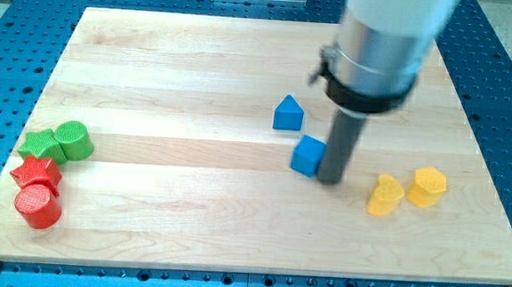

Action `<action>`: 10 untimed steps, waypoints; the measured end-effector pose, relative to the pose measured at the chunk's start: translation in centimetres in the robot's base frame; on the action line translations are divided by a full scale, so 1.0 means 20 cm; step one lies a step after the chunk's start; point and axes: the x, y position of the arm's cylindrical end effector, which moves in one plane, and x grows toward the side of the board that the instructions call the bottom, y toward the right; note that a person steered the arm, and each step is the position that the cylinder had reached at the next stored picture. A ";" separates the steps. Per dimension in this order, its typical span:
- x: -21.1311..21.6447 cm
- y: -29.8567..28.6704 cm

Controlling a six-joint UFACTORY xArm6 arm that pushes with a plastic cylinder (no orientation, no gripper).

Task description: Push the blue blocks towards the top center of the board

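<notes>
Two blue blocks lie near the board's middle. A blue house-shaped block (288, 113) sits above and left of a blue cube (308, 156). My tip (330, 178) rests on the board, touching the cube's right side. The dark rod rises from it into the arm's wide grey body at the view's top right.
A green star block (39, 144) and a green cylinder (74, 140) lie at the view's left edge, with a red star block (37, 174) and a red cylinder (37, 207) below them. Two yellow blocks (385, 194) (427, 187) sit right of my tip. The wooden board (198, 69) lies on a blue perforated table.
</notes>
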 end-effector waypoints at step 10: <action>0.09 -0.85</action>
